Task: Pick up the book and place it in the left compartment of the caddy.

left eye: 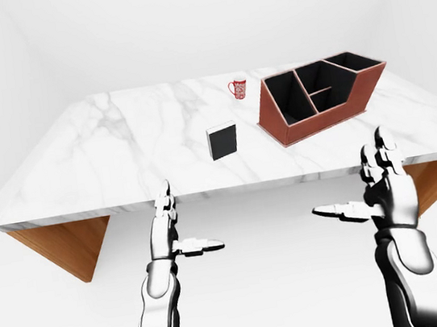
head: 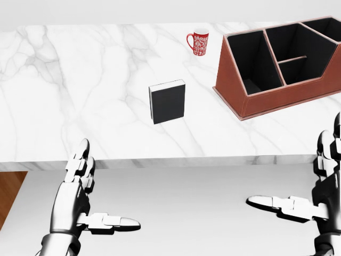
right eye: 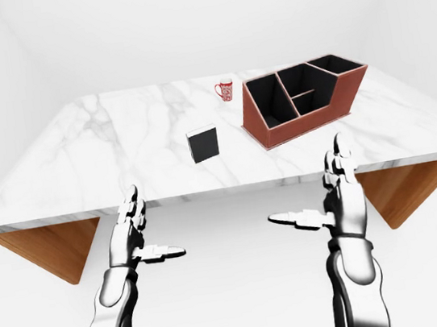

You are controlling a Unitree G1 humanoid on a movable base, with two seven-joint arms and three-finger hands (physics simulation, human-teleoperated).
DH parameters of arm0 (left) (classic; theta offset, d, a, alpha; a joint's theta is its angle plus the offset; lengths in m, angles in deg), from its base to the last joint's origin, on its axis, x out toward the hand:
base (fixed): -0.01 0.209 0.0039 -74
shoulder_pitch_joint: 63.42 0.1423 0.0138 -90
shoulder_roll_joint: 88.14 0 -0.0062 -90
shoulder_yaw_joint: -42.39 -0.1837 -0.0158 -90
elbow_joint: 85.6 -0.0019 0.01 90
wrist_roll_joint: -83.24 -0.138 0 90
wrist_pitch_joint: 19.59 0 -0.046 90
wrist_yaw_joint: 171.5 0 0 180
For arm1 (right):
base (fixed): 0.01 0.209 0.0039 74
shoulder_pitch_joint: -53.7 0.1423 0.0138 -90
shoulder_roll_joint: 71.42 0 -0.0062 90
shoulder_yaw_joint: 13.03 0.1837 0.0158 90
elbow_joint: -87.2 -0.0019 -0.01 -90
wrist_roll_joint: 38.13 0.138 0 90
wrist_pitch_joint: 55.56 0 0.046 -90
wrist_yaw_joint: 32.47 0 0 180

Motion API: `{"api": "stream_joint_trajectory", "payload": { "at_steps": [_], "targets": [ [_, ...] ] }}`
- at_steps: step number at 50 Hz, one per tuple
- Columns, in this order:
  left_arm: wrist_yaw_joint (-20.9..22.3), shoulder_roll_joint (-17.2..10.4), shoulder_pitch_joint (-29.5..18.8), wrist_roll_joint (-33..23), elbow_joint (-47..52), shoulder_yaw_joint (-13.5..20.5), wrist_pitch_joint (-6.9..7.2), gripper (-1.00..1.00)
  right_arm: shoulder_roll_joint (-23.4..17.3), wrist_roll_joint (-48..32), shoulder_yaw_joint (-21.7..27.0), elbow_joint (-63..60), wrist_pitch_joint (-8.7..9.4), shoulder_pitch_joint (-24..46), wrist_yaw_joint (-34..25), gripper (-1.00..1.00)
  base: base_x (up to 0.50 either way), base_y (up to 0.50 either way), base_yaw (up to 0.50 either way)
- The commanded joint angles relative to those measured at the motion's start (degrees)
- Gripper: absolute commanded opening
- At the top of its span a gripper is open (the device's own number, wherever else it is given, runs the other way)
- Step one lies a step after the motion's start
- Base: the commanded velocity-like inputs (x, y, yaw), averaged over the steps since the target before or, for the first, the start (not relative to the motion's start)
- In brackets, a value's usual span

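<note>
Book-handling has not begun; both of my hands are empty and below the table's near edge. Largest in view is the marble table (left eye: 102, 147), a white veined slab on wooden legs, filling the upper part of the head view. On it, toward the right in all views, sits the caddy (head: 277, 64), a reddish-brown organizer with black inner walls, split into a long left compartment and smaller sections to its right; every compartment I can see into looks bare. My right hand (head: 311, 200) hangs at the right edge of the head view, partly cut off, fingers pointing up and thumb stretched out toward the left, spread wide and holding nothing. My left hand (head: 80, 205) sits at the lower left of that view in a mirrored pose, fingers straight up, thumb pointing right, also spread and gripping nothing. Both hands are well apart from each other and short of the tabletop. The book (head: 167, 101), black-covered with pale page edges along its top and left side, stands on the marble near the middle of the head view, left of the caddy and apart from it, untouched. Smallest is a red patterned mug (head: 199, 41), upright near the table's far edge, just left of the caddy's top corner.
</note>
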Motion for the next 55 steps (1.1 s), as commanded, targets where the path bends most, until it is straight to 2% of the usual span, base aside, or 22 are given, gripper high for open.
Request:
{"api": "stream_joint_trajectory", "payload": {
  "at_steps": [1,4,6,8,11,12,14,17,20,24,25,26,33,35,41,42,44,48,55],
  "targets": [
    [0.03,0.01,0.01,-0.16,-0.37,-0.02,-0.3,1.0,-0.06,4.06,8.36,-5.95,0.0,-1.95,-1.94,1.0,0.0,0.0,0.0],
    [0.07,0.0,-0.03,-0.11,-0.28,0.0,-0.19,1.0,0.11,5.09,10.62,-6.93,0.0,-2.4,-2.41,1.0,0.0,0.0,0.0],
    [0.11,-0.03,-0.14,-0.02,-0.8,0.08,-0.62,1.0,0.24,6.06,11.99,-7.96,0.0,-2.58,-2.67,1.0,0.0,0.0,0.0],
    [0.15,-0.21,-1.2,0.15,-3.4,0.49,-2.19,1.0,-0.01,6.52,13.43,-7.77,0.0,-2.62,-3.17,1.0,0.0,0.0,0.0],
    [0.15,-0.11,-0.52,0.18,-1.56,0.31,-0.99,1.0,-0.06,9.65,16.69,-9.59,0.0,-2.85,-3.59,1.0,0.0,0.0,0.0],
    [0.12,-0.12,-0.53,0.16,-1.74,0.34,-1.17,1.0,-0.08,10.33,17.69,-9.98,0.0,-2.94,-3.55,1.0,0.0,0.0,0.0],
    [0.05,-0.06,-0.21,0.14,-0.61,0.23,-0.36,1.0,-0.64,9.25,19.36,-10.49,0.0,-3.03,-3.35,1.0,0.0,0.0,0.0],
    [0.08,-0.11,-0.37,0.26,-1.07,0.36,-0.63,1.0,-0.74,11.68,22.48,-12.48,0.0,-3.47,-4.37,1.0,0.0,0.0,0.0],
    [0.1,-0.19,-0.81,0.35,-2.57,0.56,-1.66,1.0,-0.54,16.51,26.02,-10.78,0.0,-3.42,-5.17,1.0,0.0,0.0,0.0],
    [0.06,-0.28,-1.27,0.29,-3.78,0.65,-2.41,1.0,-0.87,16.66,26.82,-10.56,0.0,-3.72,-5.14,1.0,0.0,0.0,0.0],
    [0.03,-0.31,-1.41,0.29,-4.31,0.74,-2.74,1.0,-0.66,20.72,28.54,-10.82,0.0,-3.51,-4.74,1.0,0.0,0.0,0.0],
    [-0.01,-0.34,-1.5,0.33,-4.61,0.83,-2.93,1.0,-0.85,19.84,28.51,-9.89,0.0,-3.76,-4.82,1.0,0.0,0.0,0.0],
    [0.01,-0.43,-1.77,0.4,-5.41,0.96,-3.49,1.0,-1.1,22.67,31.13,-9.4,0.0,-4.73,-4.35,1.0,0.0,0.0,0.0],
    [0.04,-0.44,-1.84,0.38,-5.59,0.95,-3.56,1.0,-0.91,25.45,32.49,-7.61,0.0,-4.64,-4.08,1.0,0.0,0.0,0.0],
    [0.04,-0.48,-1.86,0.29,-5.58,0.97,-3.55,1.0,-1.17,26.87,33.12,-5.49,0.0,-5.21,-4.24,1.0,0.0,0.0,0.0],
    [0.08,-0.54,-1.99,0.38,-5.83,1.1,-3.67,1.0,-1.24,29.05,35.5,-4.93,0.0,-5.63,-3.43,1.0,0.0,0.0,0.0],
    [0.08,-0.53,-1.95,0.33,-5.75,1.07,-3.64,1.0,-1.25,30.84,36.8,-4.37,0.0,-6.2,-3.26,1.0,0.0,0.0,0.0],
    [0.11,-0.53,-2.17,0.14,-6.28,0.97,-3.82,1.0,-1.81,29.33,37.57,-3.93,0.0,-6.64,-3.14,1.0,0.0,0.0,0.0],
    [0.09,-0.42,-1.66,0.08,-5.11,0.86,-3.14,1.0,-1.87,30.32,39.9,-4.43,0.0,-7.04,-3.12,1.0,0.0,0.0,0.0]
  ]
}}
